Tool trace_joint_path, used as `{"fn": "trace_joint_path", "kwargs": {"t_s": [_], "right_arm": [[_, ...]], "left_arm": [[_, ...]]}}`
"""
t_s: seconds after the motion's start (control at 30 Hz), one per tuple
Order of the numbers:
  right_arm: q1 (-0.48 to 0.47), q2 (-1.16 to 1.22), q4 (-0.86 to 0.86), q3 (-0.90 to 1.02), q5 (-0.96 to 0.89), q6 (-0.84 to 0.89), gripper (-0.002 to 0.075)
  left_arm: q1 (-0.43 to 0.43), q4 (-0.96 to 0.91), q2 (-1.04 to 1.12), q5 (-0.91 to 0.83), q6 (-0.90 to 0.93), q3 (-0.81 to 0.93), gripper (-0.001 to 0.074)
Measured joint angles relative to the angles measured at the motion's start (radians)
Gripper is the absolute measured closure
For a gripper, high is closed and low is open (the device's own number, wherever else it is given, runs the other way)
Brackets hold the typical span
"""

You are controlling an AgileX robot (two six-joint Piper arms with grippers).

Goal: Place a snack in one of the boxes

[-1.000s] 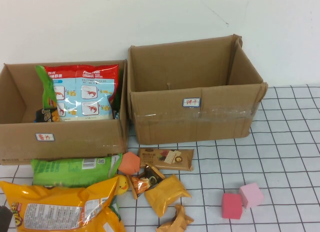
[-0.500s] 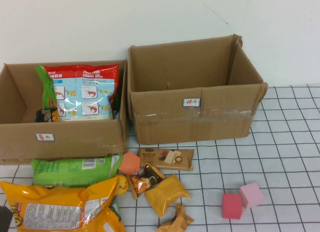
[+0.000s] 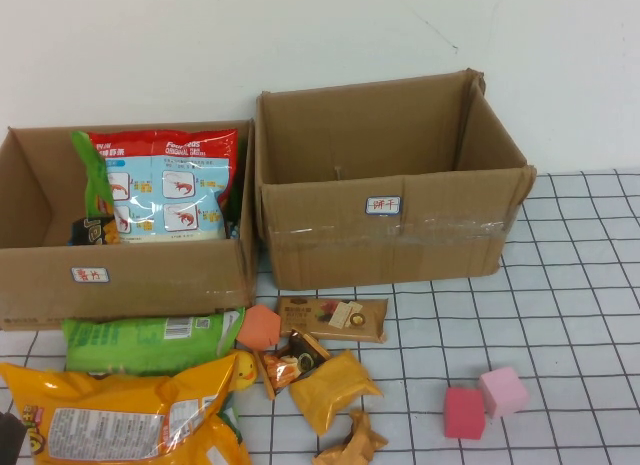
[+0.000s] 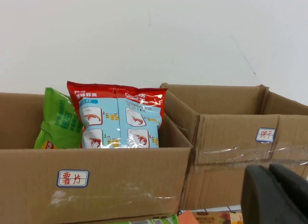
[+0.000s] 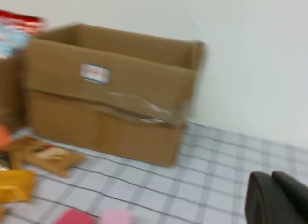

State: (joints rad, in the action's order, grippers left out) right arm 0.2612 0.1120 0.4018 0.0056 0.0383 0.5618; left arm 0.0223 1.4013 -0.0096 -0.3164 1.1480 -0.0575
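Observation:
Two open cardboard boxes stand at the back. The left box (image 3: 150, 277) holds a red and blue shrimp-cracker bag (image 3: 175, 193) and a green bag (image 3: 94, 175). The right box (image 3: 400, 235) looks empty. Loose snacks lie in front: a big yellow chip bag (image 3: 120, 420), a green bag (image 3: 150, 340), a brown bar packet (image 3: 332, 318) and an orange-yellow packet (image 3: 333, 388). My left gripper (image 4: 269, 168) is shut and empty, raised in front of the boxes; a dark bit of it shows at the bottom left corner of the high view (image 3: 8, 437). My right gripper (image 5: 272, 175) is shut and empty over the checked table, right of the right box (image 5: 110, 94).
A red block (image 3: 464, 412) and a pink block (image 3: 502, 390) sit on the checked cloth at the front right. An orange block (image 3: 261, 326) and small crumpled packets (image 3: 350, 443) lie among the snacks. A white wall stands behind the boxes.

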Motion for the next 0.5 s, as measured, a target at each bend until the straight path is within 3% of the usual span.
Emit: {"fn": "trace_joint_path", "kwargs": {"t_s": [0.1,0.2,0.3,0.5], "right_arm": [[-0.106,-0.083,-0.314,0.021,-0.068,-0.400,0.0727],[-0.204,-0.119,-0.543,0.022,-0.151,-0.642,0.0727],[-0.271,-0.120,-0.587,0.022,-0.203,-0.705,0.0727],[-0.284,-0.120,-0.512,0.022,-0.269,-0.624,0.0727]], "left_arm": [[0.000,0.000,0.000,0.000,0.000,0.000,0.0738],[0.000,0.000,0.000,0.000,0.000,0.000,0.0738],[0.000,0.000,0.000,-0.002,0.000,0.000,0.0738],[0.000,0.000,0.000,-0.002,0.000,0.000,0.0738]]}}
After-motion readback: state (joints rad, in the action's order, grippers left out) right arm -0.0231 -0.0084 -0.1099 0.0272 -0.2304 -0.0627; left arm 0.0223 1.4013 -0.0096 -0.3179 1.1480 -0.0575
